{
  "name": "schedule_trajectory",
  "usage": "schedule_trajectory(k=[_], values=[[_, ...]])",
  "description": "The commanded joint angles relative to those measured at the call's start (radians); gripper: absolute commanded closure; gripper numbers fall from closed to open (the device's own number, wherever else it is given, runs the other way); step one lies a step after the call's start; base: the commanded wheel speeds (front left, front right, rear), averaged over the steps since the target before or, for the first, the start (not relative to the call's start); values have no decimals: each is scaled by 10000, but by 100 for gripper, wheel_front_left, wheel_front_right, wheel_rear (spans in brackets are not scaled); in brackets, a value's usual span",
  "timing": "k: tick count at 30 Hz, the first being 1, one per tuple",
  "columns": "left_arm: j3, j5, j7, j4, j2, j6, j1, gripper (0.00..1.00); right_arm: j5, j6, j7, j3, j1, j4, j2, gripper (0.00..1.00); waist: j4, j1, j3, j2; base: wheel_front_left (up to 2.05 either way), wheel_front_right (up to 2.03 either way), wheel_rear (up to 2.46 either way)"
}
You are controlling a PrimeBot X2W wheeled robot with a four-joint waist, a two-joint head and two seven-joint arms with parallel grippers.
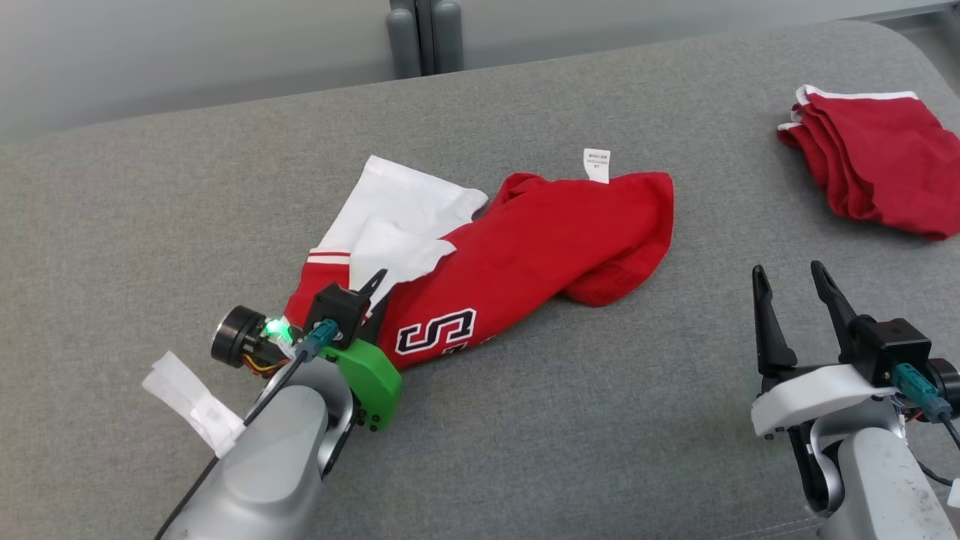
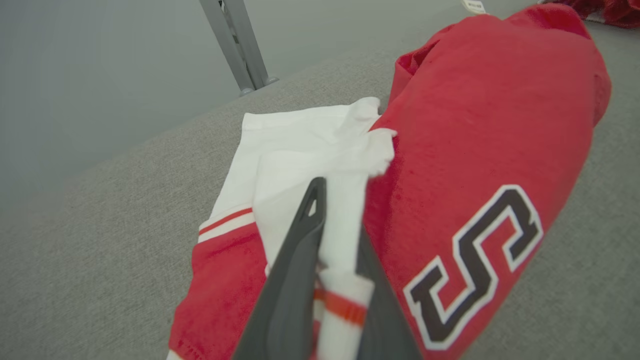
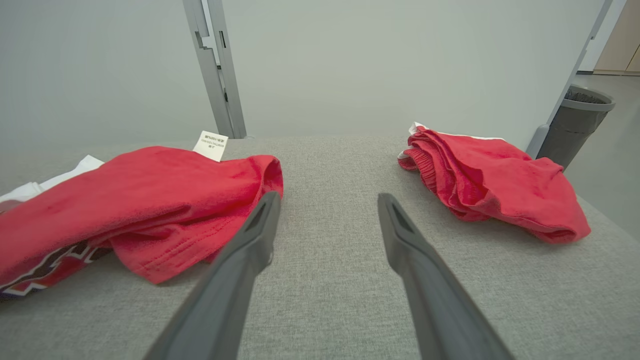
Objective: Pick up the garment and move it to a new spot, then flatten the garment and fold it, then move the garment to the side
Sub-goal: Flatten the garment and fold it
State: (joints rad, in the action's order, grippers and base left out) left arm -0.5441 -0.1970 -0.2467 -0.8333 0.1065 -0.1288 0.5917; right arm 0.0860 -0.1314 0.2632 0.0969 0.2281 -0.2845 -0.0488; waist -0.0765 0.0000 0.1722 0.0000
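I see the red-and-white cotton jersey [image 1: 525, 240] with a black-and-white letter S lying crumpled on the left-centre of the grey woven-fabric surface [image 1: 525, 420], its white care label [image 1: 596, 165] sticking up at the far edge. My left gripper [image 1: 373, 289] is clenched on the jersey's white sleeve cloth at its near-left end; the left wrist view shows the cloth pinched between the dark fingers [image 2: 295, 270]. My right gripper [image 1: 787, 274] stands released, jaws apart, over bare fabric between the jersey and a folded red cloth garment [image 1: 877, 172] at the far right. Behind the surface is a pale grey wall [image 3: 375, 60] with a grey metal post [image 3: 215, 65], and a dark grey round bin [image 3: 575, 125] stands on the floor to the right.
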Motion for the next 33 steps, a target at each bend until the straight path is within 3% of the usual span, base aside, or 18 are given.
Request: schedule_trajectory(k=[1, 5, 12, 16, 22, 23, 24, 25, 26, 33], values=[[-38, -245, -109, 152, -26, -24, 98, 100, -28, 17, 18, 73, 75, 16, -35, 0, 88, 0, -64, 0, 0, 0, 0], [-393, -918, -188, 1232, 42, -26, -326, 100, -93, 17, 18, 240, -57, -17, -38, 0, 298, 0, -231, 0, 0, 0, 0], [-1274, -1953, -186, 4351, 1016, -24, -1961, 100, -211, 17, 17, 606, -309, -66, -38, 0, 739, 0, -614, 0, 0, 0, 0], [-2118, -2316, -185, 5086, 1664, -25, -2901, 100, -269, 17, 18, 693, -414, -109, -35, 0, 948, 0, -800, 0, 0, 0, 0], [-3388, -3234, -184, 5643, 2179, -25, -3591, 100, -270, 17, 17, 695, -526, -169, -35, 0, 1173, 0, -923, 0, 0, 0, 0], [-3526, -3337, -182, 5663, 2214, -25, -3627, 90, -267, 17, 17, 706, -527, -175, -36, 0, 1202, 0, -931, 0, 0, 0, 0], [-3646, -3425, -178, 5652, 2278, -25, -3644, 71, -262, 17, 17, 708, -531, -183, -38, 0, 1234, 0, -940, 0, 0, 0, 0], [-3749, -3445, -159, 5626, 2350, -25, -3638, 39, -254, 17, 18, 707, -531, -192, -36, 0, 1255, 0, -945, 0, 0, 0, 0], [-3893, -3528, -159, 5564, 2484, -25, -3608, 0, -235, 17, 18, 704, -528, -214, -36, 0, 1295, 0, -961, 0, 0, 0, 0], [-4042, -3685, -173, 6217, 2944, -26, -3307, 0, -166, 17, 17, 698, -582, -254, -38, 0, 1359, 0, -1044, 0, 0, 0, 0]])
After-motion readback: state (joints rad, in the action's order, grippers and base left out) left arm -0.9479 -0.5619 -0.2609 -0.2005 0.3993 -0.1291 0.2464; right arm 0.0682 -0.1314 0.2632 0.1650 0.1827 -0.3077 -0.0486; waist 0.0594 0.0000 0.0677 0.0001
